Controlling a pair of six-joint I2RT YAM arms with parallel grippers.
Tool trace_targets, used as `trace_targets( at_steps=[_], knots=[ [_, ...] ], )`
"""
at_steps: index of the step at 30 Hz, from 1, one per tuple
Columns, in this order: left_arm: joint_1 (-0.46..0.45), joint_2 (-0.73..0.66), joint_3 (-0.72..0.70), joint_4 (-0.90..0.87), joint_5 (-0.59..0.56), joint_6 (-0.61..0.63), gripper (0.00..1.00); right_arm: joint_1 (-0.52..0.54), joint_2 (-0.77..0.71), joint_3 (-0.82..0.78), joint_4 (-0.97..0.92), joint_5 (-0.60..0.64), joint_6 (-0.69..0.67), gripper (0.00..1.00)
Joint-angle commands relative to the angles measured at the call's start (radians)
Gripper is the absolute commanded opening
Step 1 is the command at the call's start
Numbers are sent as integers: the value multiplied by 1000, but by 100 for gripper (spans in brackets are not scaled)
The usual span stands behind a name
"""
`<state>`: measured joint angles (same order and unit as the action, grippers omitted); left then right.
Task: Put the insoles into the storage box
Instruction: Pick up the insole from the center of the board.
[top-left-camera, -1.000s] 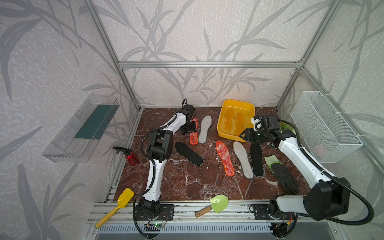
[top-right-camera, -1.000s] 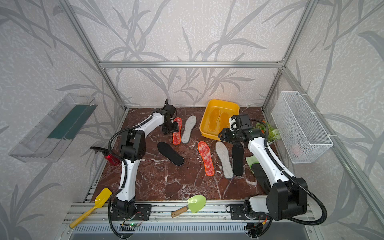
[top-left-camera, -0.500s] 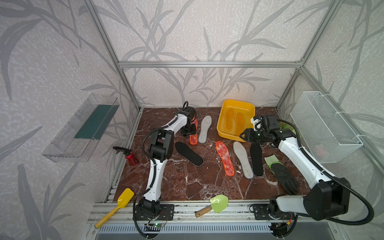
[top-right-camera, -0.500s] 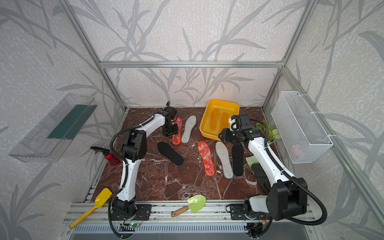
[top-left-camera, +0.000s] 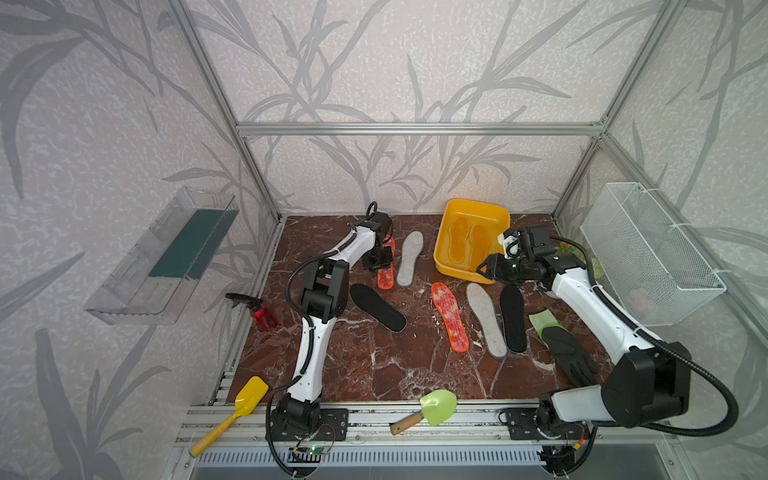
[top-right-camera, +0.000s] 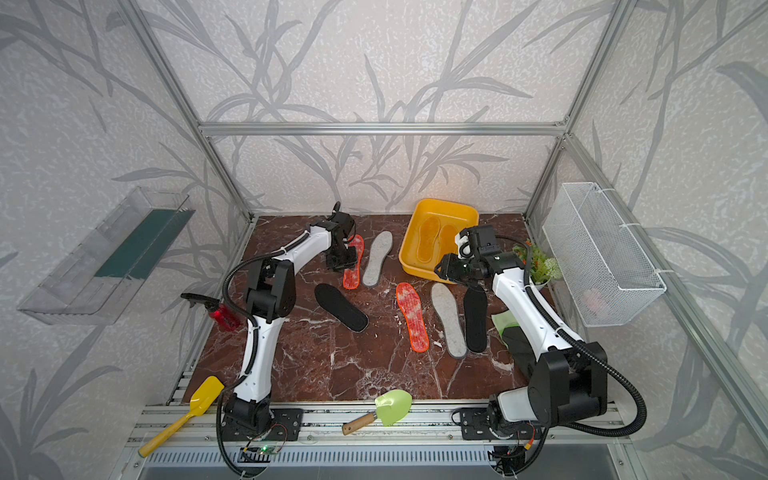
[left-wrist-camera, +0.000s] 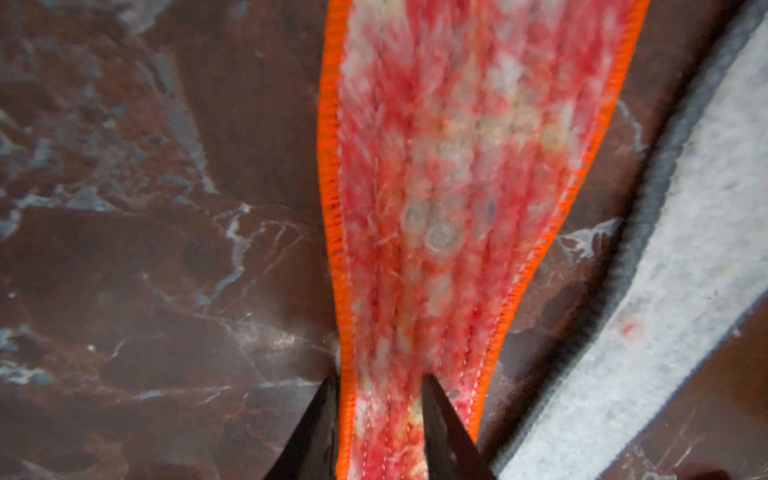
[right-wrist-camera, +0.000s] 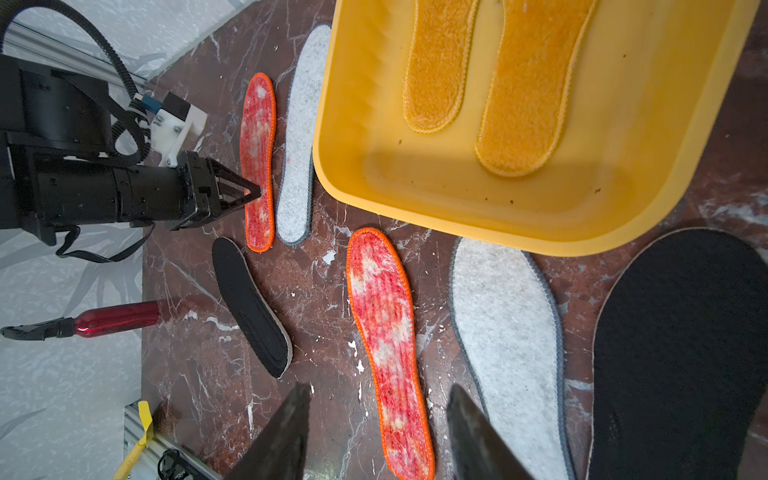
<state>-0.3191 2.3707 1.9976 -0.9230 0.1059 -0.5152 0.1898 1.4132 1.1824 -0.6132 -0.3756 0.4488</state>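
Red-white insole (top-left-camera: 386, 276), upper centre, flat on desk (top-left-camera: 374, 365), just left of grey insole (top-left-camera: 410, 257); storage box (top-left-camera: 457, 272) further right. Straddled at orange rim by left hand (left-wrist-camera: 379, 379), grip unclear; right hand (right-wrist-camera: 379, 390) open, empty. Risk: shallow bite, floppy pad slipping free.

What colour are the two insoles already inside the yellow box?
Yellow-orange, fuzzy insoles; clearest in the right wrist view.
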Motion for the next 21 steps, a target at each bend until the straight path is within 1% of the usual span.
trace_targets(
  at_steps=[1, 6, 10, 13, 16, 21],
  knots=[
    [-3, 2, -35, -33, -1, 10, 29, 1, -14, -3, 21, -6, 7, 53],
    [-1, -20, -54, -26, -5, 15, 29, 0, 5, 15, 17, -17, -2, 53],
    [0, -32, -67, -11, -6, 10, 25, 0, 25, 37, 3, -25, -14, 53],
    [0, -30, -65, -8, -5, 9, 19, 0, 32, 44, 5, -25, -13, 53],
    [0, -27, -57, -13, -5, 8, 10, 0, 32, 47, 4, -25, -9, 53],
    [1, -30, -64, -14, -21, 18, 0, 0, 31, 31, 7, -26, -13, 53]
  ],
)
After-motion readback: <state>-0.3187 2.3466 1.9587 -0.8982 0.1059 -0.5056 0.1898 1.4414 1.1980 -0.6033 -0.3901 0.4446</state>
